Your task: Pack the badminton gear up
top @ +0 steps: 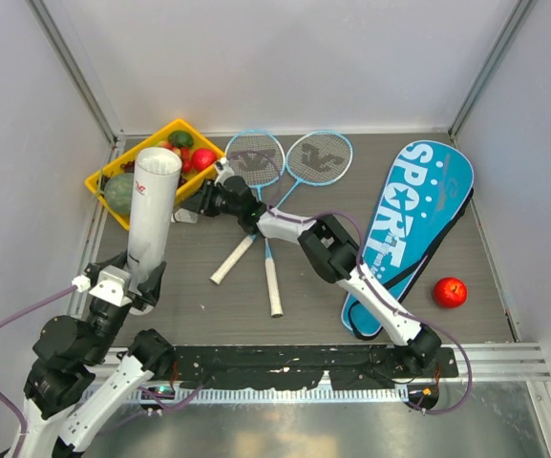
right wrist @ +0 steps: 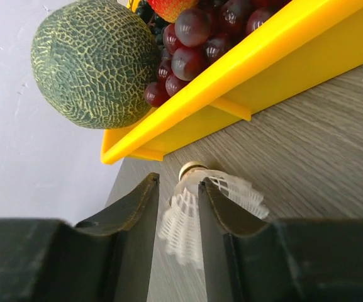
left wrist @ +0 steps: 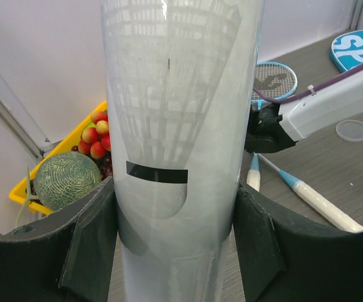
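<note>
One tube [top: 151, 215] upright in left tool [top: 131, 279], shuttlecock [right wrist: 180, 221] cork-first toward tray [right wrist: 263, 75]

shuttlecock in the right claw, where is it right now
The shuttlecock is left of centre in the top view, pinched in the right claw beside the yellow tray's near wall, just right of the tube.

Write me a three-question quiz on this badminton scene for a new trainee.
1. True or false: the left gripper grips the white tube.
2. The right gripper pinches: A) a tennis ball, B) a shuttlecock, C) a pen.
3. How many rackets lie on the table?
Key: 1 true; 2 B; 3 two.
</note>
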Robot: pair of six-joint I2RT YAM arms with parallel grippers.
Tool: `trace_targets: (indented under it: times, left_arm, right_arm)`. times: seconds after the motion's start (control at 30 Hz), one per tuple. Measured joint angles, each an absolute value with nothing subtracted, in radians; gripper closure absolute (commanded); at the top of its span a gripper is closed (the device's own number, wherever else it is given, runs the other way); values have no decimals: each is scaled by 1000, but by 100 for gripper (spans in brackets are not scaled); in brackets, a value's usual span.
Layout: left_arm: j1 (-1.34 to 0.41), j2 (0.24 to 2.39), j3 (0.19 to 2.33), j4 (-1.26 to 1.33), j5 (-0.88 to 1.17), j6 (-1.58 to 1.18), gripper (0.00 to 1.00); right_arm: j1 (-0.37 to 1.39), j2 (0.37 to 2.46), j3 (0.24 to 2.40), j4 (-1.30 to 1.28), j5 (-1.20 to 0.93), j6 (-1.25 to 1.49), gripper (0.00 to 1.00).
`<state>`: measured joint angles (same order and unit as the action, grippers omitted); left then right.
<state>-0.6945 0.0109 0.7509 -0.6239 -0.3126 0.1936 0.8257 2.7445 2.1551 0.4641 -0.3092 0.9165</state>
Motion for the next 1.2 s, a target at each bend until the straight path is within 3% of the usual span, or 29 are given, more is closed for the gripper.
trace_targets:
  times: [0.17,0.33,0.5,0.9,1.03,1.2]
  left_arm:
    - [-694,11,751,-636,-313,196,89]
    - [-694,11,748,-646,-313,205,87]
    - [-694,11,721,-649,-295,227,87]
    - [-694,10,597,-646,-98,252,87]
    - [-694,10,566,-645,-33,278,86]
    - [-694,34,549,-645,19,329,87]
  right_arm:
    - [830,2745,2143,493,-314,946,95]
    - [829,2706,1999,569,-332,971,95]
    - [805,2550,1726,654,-372,995,95]
    - [621,1708,1177,857,-451,926,94]
    - [570,1464,1073,785,-451,843,95]
    - [566,1206,1066,472,-426,651,95]
